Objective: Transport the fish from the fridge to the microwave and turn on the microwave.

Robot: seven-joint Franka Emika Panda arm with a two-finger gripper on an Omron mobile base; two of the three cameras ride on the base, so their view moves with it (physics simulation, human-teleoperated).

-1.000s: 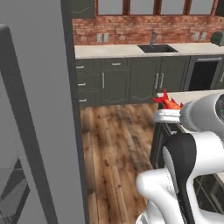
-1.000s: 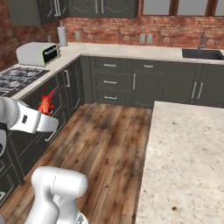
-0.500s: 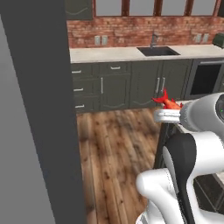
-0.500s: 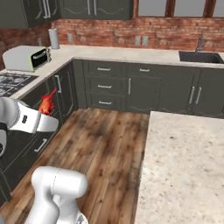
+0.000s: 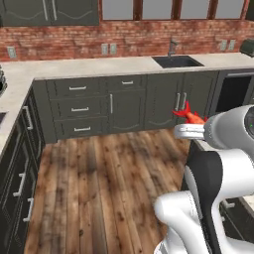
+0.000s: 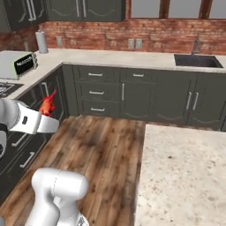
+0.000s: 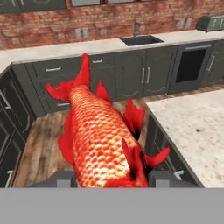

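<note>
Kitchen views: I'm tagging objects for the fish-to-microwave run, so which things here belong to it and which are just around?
Job:
- fish, clamped in the gripper

Just around:
- sink
- toaster
- paper towel roll
- island counter

Fish (image 7: 103, 140): bright red-orange, scaled, with red fins and a forked tail. It is sitting between the two dark fingertips, tail pointing away from the hand toward the far cabinets. It is showing as a small red shape at the arm's end (image 5: 188, 115) (image 6: 47, 105), riding above the wooden floor.
</note>
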